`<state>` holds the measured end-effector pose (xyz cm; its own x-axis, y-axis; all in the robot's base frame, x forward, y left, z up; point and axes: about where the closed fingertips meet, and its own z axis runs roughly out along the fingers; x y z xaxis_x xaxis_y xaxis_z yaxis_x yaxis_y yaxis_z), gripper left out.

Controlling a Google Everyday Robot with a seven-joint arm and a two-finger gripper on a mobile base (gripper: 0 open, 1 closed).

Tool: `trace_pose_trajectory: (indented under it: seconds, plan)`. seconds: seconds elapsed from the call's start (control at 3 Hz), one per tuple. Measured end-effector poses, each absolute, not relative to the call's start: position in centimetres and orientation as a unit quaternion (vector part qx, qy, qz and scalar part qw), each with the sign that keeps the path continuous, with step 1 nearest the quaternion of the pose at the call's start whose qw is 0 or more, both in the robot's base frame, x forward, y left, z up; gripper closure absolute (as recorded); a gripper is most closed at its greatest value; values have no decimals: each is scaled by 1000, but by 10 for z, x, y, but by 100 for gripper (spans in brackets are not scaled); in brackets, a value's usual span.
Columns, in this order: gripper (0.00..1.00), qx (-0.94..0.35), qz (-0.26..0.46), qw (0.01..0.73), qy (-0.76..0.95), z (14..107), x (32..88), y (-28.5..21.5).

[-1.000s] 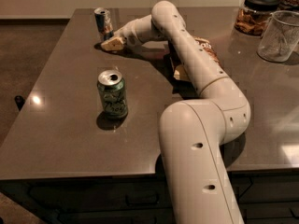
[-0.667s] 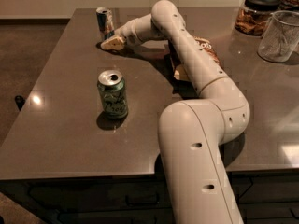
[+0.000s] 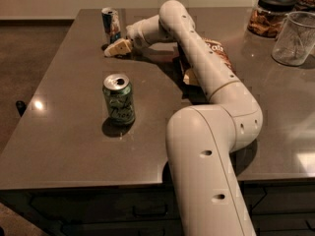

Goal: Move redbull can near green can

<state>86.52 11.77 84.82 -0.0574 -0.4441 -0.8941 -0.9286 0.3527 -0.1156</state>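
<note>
In the camera view, a dark grey table filled most of the scene. The green can stood upright on it, left of centre, its silver top with the tab opening facing the camera and pale script on its side. The redbull can stood upright at about 12 o'clock from the green can, close to the table's far edge and well apart from the green can. Bare tabletop lay between the two.

The gripper lay low over the table at roughly 5 o'clock from the redbull can, just beside its base. Its tan tip pointed toward 9 o'clock. It possibly touched the can's foot, though the dim corner made that hard to judge. Whether the gripper was open or closed could not be told, and it did not appear to hold the can.

The white arm rose from the frame's 6 o'clock edge, bent at a thick elbow near 4 o'clock from the green can, and stretched toward 11 o'clock to reach the gripper. A snack bag lay partly hidden behind the arm. At the frame's 2 o'clock corner stood a black-lidded jar with brown contents, and just beside it a clear plastic container.
</note>
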Motion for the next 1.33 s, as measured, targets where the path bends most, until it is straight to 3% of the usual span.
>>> trace_pose_trajectory:
  seconds: [0.33, 1.33]
  plan:
    - [0, -506, 261, 464, 679, 848, 865, 118]
    - [0, -497, 161, 574, 630, 1041, 840, 85]
